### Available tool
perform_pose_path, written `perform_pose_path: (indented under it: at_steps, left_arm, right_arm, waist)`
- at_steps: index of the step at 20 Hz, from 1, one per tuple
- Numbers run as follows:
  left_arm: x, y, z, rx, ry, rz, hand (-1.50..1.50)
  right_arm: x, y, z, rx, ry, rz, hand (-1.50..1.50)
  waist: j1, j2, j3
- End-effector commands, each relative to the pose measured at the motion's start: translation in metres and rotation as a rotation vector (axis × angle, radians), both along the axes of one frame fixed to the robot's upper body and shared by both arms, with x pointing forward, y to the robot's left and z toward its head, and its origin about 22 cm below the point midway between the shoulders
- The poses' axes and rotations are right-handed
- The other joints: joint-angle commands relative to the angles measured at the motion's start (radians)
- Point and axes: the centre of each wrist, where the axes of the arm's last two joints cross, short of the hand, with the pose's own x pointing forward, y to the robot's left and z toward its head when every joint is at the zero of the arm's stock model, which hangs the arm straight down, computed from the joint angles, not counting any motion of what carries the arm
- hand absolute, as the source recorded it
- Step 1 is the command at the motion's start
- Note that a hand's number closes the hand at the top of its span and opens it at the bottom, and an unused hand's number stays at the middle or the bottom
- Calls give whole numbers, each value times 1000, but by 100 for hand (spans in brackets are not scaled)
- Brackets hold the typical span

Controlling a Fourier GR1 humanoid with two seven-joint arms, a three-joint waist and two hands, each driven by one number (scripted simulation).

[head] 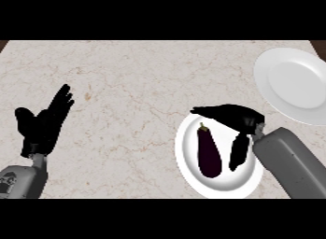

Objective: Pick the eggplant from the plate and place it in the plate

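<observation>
- The black right hand (236,120) hangs over the upper right rim of the near white round plate (188,156), fingers relaxed and spread, grasping nothing; some fingers point left across the rim, and the thumb hangs down beside the eggplant.
- The dark purple, glossy eggplant (208,154) lies on that near plate, stem end up and away from the robot, just left of the thumb and apart from it as far as can be seen.
- The right grey forearm (296,163) runs from the near plate's right side to the lower right.
- A second white round plate (296,86) sits up and right of the near plate, apart from it; its right side is cut off at the view's edge.
- The black left hand (42,122) rests open, fingers up, well left of the near plate.
- The surface (138,93) is pale beige marble with thin brownish veins; dark brown strips show at its far corners.
</observation>
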Motion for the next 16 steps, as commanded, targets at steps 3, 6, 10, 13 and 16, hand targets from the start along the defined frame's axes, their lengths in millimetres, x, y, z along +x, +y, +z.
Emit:
perform_pose_path:
  at_steps: [3,6,10,13,16]
  left_arm:
    - [0,1,-9,-8,4,9,0]
    - [4,16,-2,-8,11,7,0]
    - [-10,19,8,-16,10,-9,0]
    - [-3,1,6,1,12,-16,0]
    - [-9,-9,9,8,6,4,0]
  right_arm:
    - [-2,-3,-16,-53,-11,-2,-150]
    - [9,8,-26,-69,-11,9,-150]
    - [12,12,-26,-97,-9,28,-150]
    - [9,41,-25,-128,-4,40,-150]
    - [3,22,-41,-150,40,118,150]
  waist:
    - [-2,0,0]
    - [1,1,0]
    - [1,0,0]
    - [1,0,0]
    - [4,0,1]
